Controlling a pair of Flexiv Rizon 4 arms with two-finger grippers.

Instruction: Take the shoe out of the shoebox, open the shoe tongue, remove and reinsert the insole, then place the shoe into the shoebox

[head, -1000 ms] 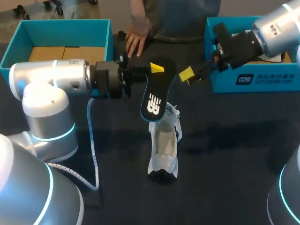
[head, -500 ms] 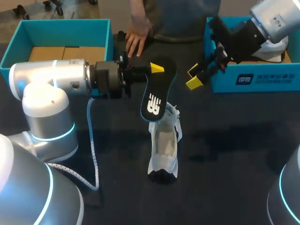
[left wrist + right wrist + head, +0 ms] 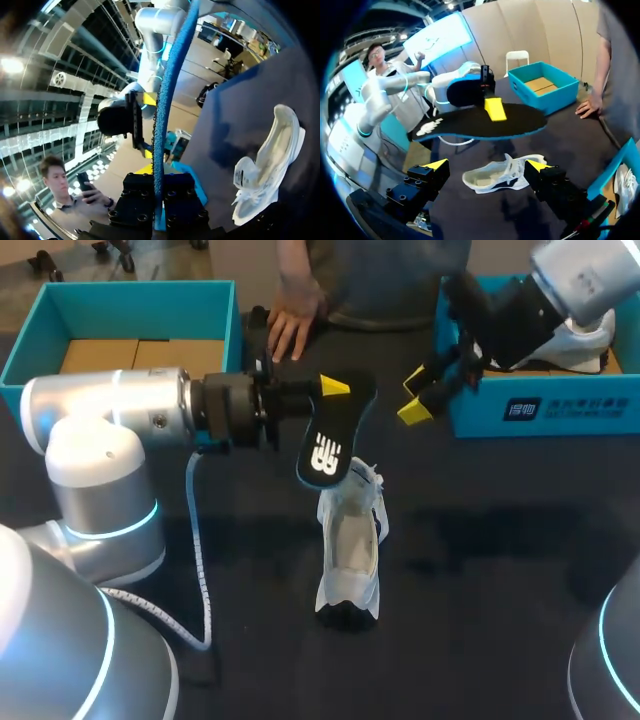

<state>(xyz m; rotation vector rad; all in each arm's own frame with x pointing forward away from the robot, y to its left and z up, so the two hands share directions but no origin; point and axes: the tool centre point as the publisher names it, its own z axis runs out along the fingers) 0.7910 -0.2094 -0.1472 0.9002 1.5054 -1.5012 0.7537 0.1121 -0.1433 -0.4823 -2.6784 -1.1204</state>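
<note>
Jaws on the left gripper (image 3: 333, 390) are closed on the black insole (image 3: 328, 440), pinching its 12 o'clock end. The logo end hangs toward 6 o'clock, in the air over the white sneaker (image 3: 350, 550) and not touching it. Left wrist view shows the insole edge-on between the fingers, blue rim visible. Jaws on the right gripper (image 3: 414, 395) are wide apart with nothing in them. It sits at 2 o'clock from the sneaker, just beside the 9 o'clock wall of the right shoebox (image 3: 540, 410). Sneaker lies mid-tabletop (image 3: 480, 570), long axis 12-to-6, mouth up. That shoebox holds a second white shoe (image 3: 585, 340). The left shoebox (image 3: 120, 295) is at 10 o'clock, brown cardboard (image 3: 130, 352) inside. A person's hand (image 3: 290, 325) rests at the tabletop's 12 o'clock edge.
</note>
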